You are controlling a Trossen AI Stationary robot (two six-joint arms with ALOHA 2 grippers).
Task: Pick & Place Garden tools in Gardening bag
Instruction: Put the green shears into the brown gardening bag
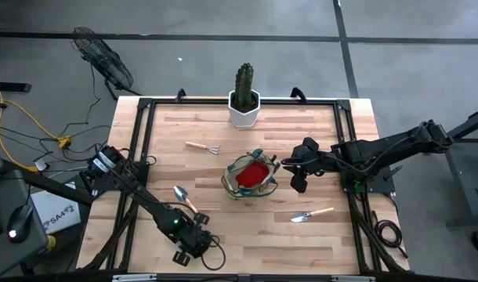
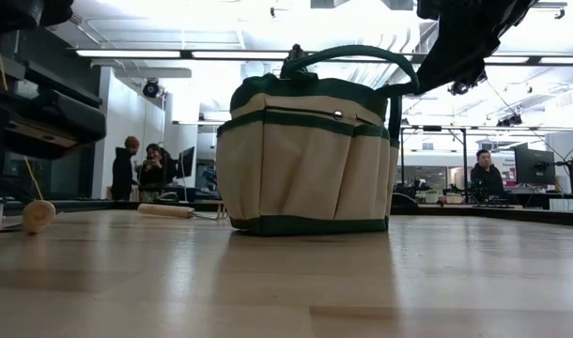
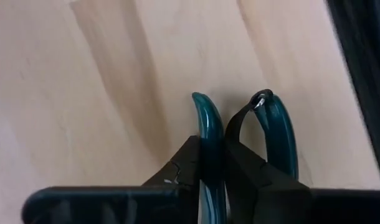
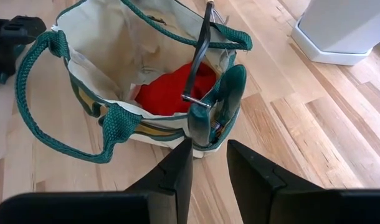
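left arm: dark, matte black jointed links (image 1: 137,192), a small green light glowing near the wrist (image 1: 175,222)
left arm cable: thin black wire looping beside the wrist (image 1: 215,258)
right arm: dark black segmented links (image 1: 380,149), bulky blocky wrist housing (image 1: 305,149)
right gripper fingers: two dark, flat, tapering blades with bevelled edges (image 4: 177,171)
left gripper fingers: black, angular, matte (image 3: 184,165)

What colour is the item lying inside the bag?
Red; the glove in the bag shows best in the right wrist view.
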